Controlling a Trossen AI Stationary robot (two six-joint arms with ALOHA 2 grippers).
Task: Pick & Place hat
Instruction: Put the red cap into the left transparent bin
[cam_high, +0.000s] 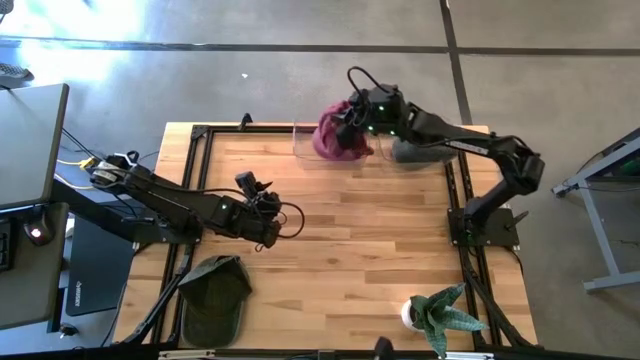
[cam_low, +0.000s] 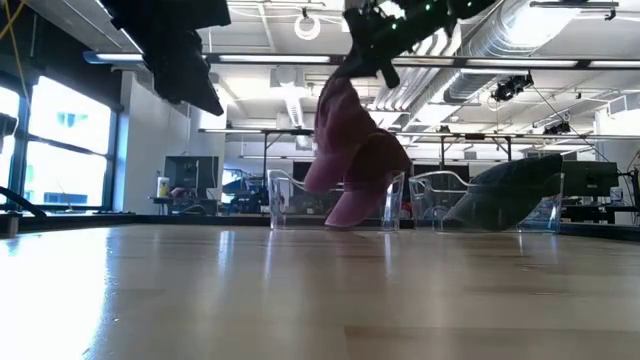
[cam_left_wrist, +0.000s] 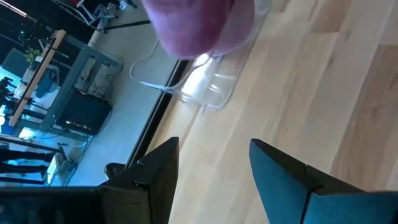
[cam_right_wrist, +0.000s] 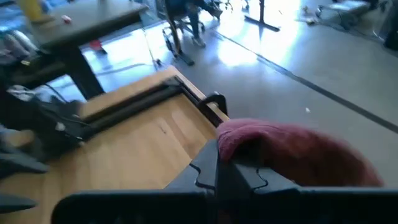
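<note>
From above, a pale wooden table (cam_high: 330, 220) framed in black rails stands on a grey concrete floor (cam_high: 300, 60); a dark green cap (cam_high: 215, 295) lies near its left front corner, a potted plant (cam_high: 440, 315) at the right front; the left gripper (cam_high: 262, 205) hangs over the middle-left with fingers spread and empty, while the right gripper (cam_high: 352, 118), clamped tight on the maroon hat (cam_high: 338, 138), holds it over a clear bin (cam_high: 308, 150) at the far edge. At table height the maroon hat (cam_low: 350, 160) dangles into the clear bin (cam_low: 335, 200), a grey hat (cam_low: 505, 195) lying in the neighbouring bin (cam_low: 435, 200), an open workshop behind; past the left wrist's parted fingers (cam_left_wrist: 155, 177) lie bare planks and the hat (cam_left_wrist: 193, 25); the right wrist shows the hat (cam_right_wrist: 292, 149) pinched at the jaws.
</note>
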